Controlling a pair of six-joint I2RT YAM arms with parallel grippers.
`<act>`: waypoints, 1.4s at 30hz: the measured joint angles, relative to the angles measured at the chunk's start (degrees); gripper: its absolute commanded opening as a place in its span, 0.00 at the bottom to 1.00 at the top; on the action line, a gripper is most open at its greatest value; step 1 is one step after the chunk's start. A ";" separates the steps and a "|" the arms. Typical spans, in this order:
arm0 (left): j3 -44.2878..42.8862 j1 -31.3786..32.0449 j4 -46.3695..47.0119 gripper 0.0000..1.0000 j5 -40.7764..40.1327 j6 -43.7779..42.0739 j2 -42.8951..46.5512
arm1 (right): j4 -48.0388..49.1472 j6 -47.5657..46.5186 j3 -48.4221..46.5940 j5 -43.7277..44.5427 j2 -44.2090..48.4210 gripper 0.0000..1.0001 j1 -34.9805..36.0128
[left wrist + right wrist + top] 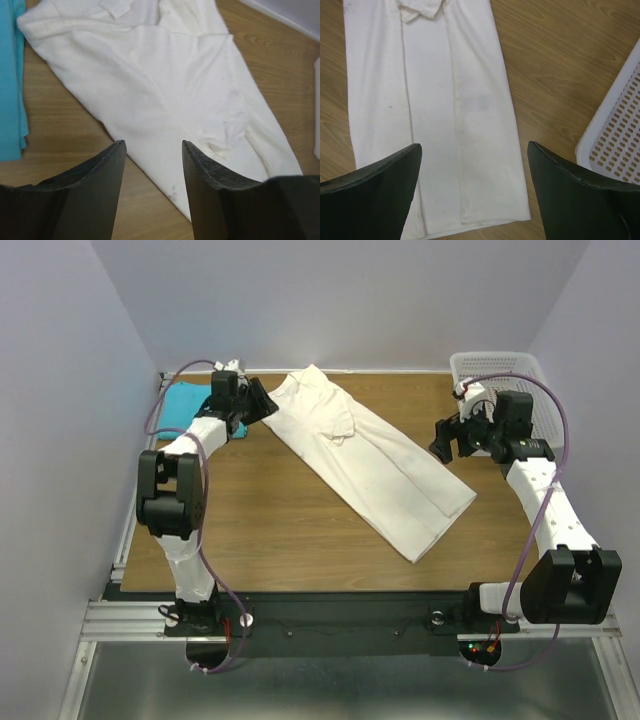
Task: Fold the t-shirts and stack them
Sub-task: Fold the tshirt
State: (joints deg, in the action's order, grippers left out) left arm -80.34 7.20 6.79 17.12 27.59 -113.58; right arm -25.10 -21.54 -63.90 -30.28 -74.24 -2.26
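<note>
Wooden worktop carries the cream t-shirt lying diagonally, shoulders by the left jaws, hem by the right jaws; the left are half open, the right gape wide, both holding nothing

Cream t-shirt: plain off-white, few faint grey-yellow smudges; ahead of both grippers. Turquoise t-shirt: solid bright blue-green, no print; left of left gripper. Left gripper: matte black. Right gripper: same black. Basket: white, rows of oval holes; right of right gripper. Surface: mid-brown wood grain. Arms: white covers, black joints. Cables: dull mauve.
</note>
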 measured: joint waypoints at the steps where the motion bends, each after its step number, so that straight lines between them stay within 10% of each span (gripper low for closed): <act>1: 1.55 0.07 0.02 0.62 0.00 -1.51 4.07 | -0.50 -0.44 0.00 0.46 0.00 0.92 -0.02; 6: 13.29 0.46 4.48 0.90 -2.03 -6.58 24.59 | -3.89 -1.66 0.04 2.47 -0.07 0.92 -1.66; 14: 35.32 7.54 16.55 0.88 3.37 -10.10 50.66 | -9.66 -3.72 4.96 3.56 -1.16 0.91 -13.35; 26: 42.95 53.37 22.03 0.82 -6.99 -20.24 37.22 | -15.41 -5.84 7.19 1.75 -12.00 0.78 -23.58; 42: 29.55 65.37 25.62 0.83 -18.58 -39.36 11.89 | -14.91 -1.99 3.50 -7.32 -20.41 0.77 -25.53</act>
State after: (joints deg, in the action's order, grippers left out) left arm -50.78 72.58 32.40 -1.45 -11.77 -101.69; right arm -40.01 -23.53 -60.40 -37.60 -94.65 -27.79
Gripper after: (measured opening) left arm 0.829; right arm 0.774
